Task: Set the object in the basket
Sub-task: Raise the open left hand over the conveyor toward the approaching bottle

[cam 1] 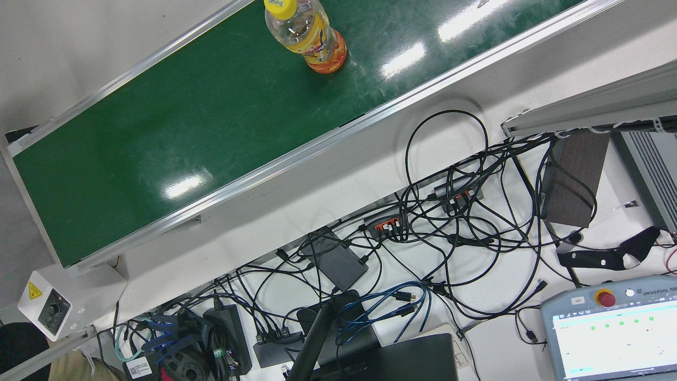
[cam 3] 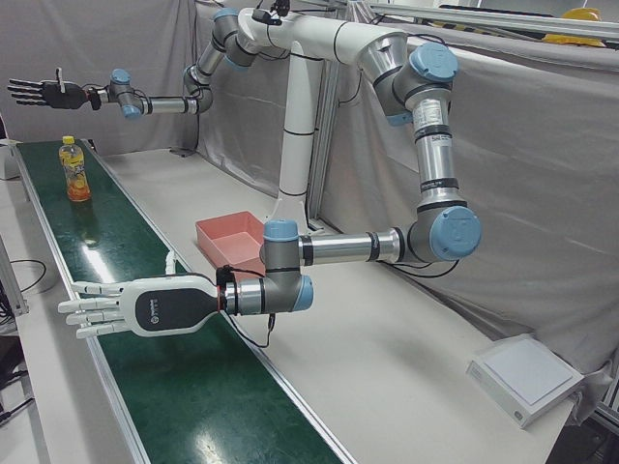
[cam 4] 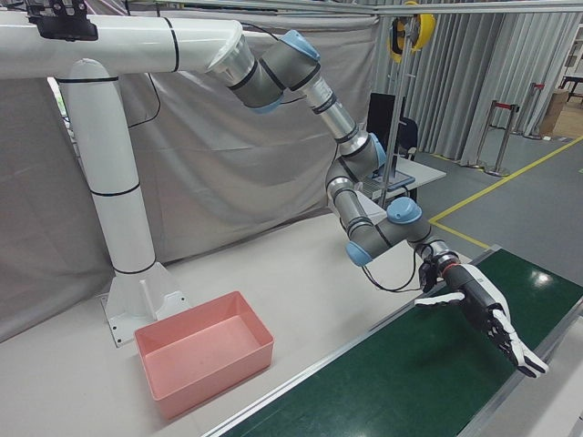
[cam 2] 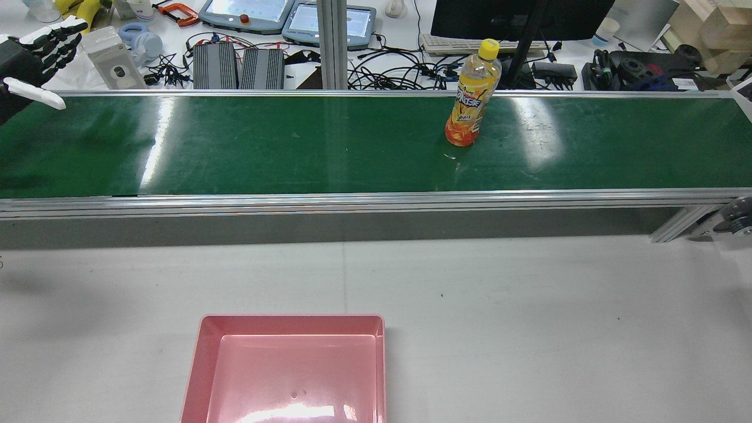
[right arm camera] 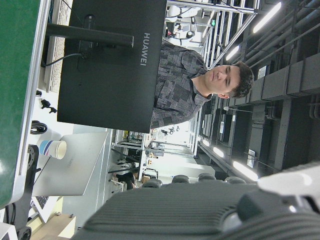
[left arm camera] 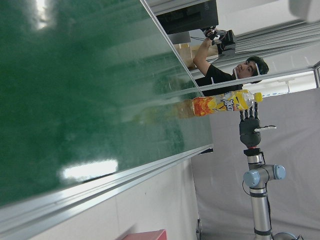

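Nearest me, pink basket (cam 2: 202, 352) sits on the white table (cam 2: 529, 329), left of centre in the rear view. It's a rectangular tub with glossy walls and nothing showing inside. Past it the green conveyor belt (cam 2: 294, 147) runs across the whole width, with aluminium rails on both edges. My left hand (cam 3: 135, 307) hovers low over the belt at its left end. It is released, with fingers straight and spread, palm black and back white, gripping nothing and well apart from the bottle. The bottle (cam 2: 473, 97) stands upright on the belt, right of centre and toward the far rail, touching only the belt. It's a clear plastic drink bottle with a yellow screw cap. A yellow-orange wrap label with red print covers most of the body and deepens to orange-red at the base. The shoulder under the cap is see-through, and the front view (cam 1: 309, 37) shows the same. Liquid level: cannot tell. In the left hand view the bottle (left arm camera: 222, 103) lines up with my right hand (left arm camera: 250, 131) beyond it. The right hand (cam 3: 44, 92) is held high past the bottle at the belt's far end, also released, with fingers fanned out and nothing in it. Beyond the belt are cables (cam 2: 405, 67), a monitor (cam 2: 517, 17) and teach pendants (cam 2: 247, 12) on the operators' desk.
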You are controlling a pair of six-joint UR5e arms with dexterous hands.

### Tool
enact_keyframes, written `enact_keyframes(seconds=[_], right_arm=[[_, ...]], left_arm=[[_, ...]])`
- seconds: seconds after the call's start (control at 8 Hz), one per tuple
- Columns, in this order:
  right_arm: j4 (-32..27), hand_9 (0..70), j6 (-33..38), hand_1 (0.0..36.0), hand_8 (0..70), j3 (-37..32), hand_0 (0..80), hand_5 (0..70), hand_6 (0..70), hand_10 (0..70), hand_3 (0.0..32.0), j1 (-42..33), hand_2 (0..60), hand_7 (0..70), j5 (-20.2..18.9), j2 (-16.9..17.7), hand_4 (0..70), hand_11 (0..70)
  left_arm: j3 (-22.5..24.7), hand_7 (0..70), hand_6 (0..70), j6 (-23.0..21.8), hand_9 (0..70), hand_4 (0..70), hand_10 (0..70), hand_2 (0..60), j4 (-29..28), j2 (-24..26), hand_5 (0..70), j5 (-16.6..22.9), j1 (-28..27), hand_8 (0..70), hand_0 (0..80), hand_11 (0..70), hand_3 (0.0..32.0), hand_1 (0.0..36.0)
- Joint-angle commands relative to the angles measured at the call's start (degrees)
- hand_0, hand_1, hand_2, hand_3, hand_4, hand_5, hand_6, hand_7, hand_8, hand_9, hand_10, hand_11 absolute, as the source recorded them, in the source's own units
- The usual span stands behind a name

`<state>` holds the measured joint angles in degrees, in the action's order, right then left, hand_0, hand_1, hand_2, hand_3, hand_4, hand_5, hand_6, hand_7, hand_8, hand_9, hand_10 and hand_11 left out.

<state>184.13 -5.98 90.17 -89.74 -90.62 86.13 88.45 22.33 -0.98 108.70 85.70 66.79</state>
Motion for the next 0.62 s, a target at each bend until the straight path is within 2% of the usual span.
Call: enact_keyframes(seconds=[0.0,0.5], right_arm=[[0.0,0.0,0.0,0.0,0.0,0.0,0.0,0.0,0.0,0.0,0.0,0.0,0.0,0.0,0.0,0.0,0.0,0.0],[0.0,0.0,0.0,0.0,0.0,0.0,0.0,0.0,0.0,0.0,0.0,0.0,0.0,0.0,0.0,0.0,0.0,0.0]], left_arm=[[0.32,0.8,0.0,-0.27,2.6,10.6,0.0,0.0,-0.51,0.2,12.4,-0.01,0.18,2.3,55.8,0.0,0.0,9.7],[1.28,0.7,0.0,-0.27,1.6,11.1,0.0,0.0,-0.51,0.29,13.3,-0.01,-0.17,1.1,55.7,0.0,0.0,10.0]])
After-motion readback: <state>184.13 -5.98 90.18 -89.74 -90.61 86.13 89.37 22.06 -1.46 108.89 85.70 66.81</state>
